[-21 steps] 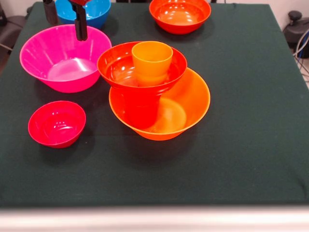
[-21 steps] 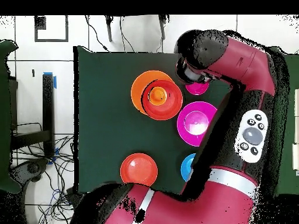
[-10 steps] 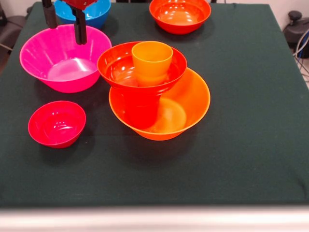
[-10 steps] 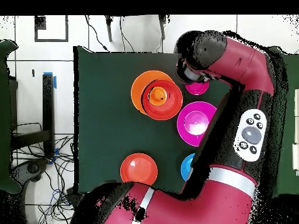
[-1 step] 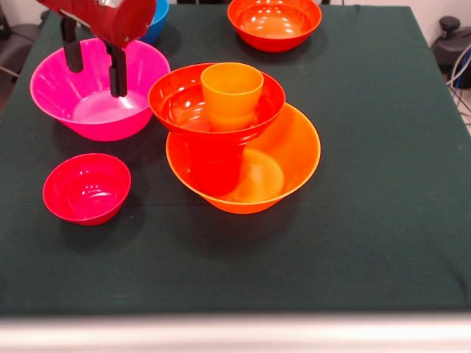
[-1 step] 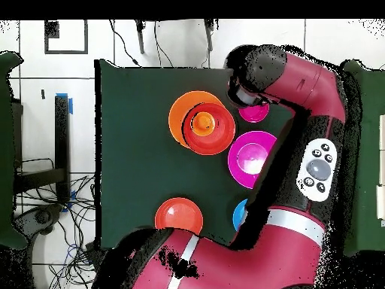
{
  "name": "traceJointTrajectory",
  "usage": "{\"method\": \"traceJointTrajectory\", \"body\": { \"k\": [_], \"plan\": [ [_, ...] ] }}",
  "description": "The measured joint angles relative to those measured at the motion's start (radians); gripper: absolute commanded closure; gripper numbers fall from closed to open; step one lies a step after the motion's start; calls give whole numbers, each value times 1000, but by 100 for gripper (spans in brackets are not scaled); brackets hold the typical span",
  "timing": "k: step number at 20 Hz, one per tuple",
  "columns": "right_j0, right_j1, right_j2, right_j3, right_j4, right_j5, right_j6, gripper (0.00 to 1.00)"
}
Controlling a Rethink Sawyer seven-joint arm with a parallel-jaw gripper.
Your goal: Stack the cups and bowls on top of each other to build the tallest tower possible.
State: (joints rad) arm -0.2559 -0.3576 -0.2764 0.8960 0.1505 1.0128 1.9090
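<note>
In the front view, a crimson bowl (image 5: 87, 187) sits at the left; above it the gripper (image 5: 93, 65) hangs short of the pink bowl (image 5: 99, 88), jaws apart and empty. The tower (image 5: 239, 143) stands mid-table, orange cup (image 5: 232, 94) topmost, with a separate red-orange bowl (image 5: 274, 23) behind it

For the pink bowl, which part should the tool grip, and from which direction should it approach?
Probably the rim of the pink bowl, from above. It sits upright with its mouth open, and its walls flare too wide for a grip across the body, so one finger inside and one outside the thin rim suits best. The tool hangs open over the crimson bowl.
</note>
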Motion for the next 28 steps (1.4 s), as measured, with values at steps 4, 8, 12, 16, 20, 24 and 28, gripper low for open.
{"method": "traceJointTrajectory", "body": {
  "k": [4, 8, 12, 16, 20, 24, 28],
  "plan": [
    [0, 12, 0, 8, 0, -27, 0, 0],
    [0, 15, -3, 23, 0, -38, 0, 0],
    [0, 29, -13, 31, 3, -39, 5, 0],
    [0, 39, -16, 40, 3, -39, 21, 0],
    [1, 45, -21, 49, 6, -39, 43, 0],
    [1, 57, -29, 50, 8, -43, 91, 0],
    [1, 63, -34, 49, 10, -51, 122, 0]
  ]
}}
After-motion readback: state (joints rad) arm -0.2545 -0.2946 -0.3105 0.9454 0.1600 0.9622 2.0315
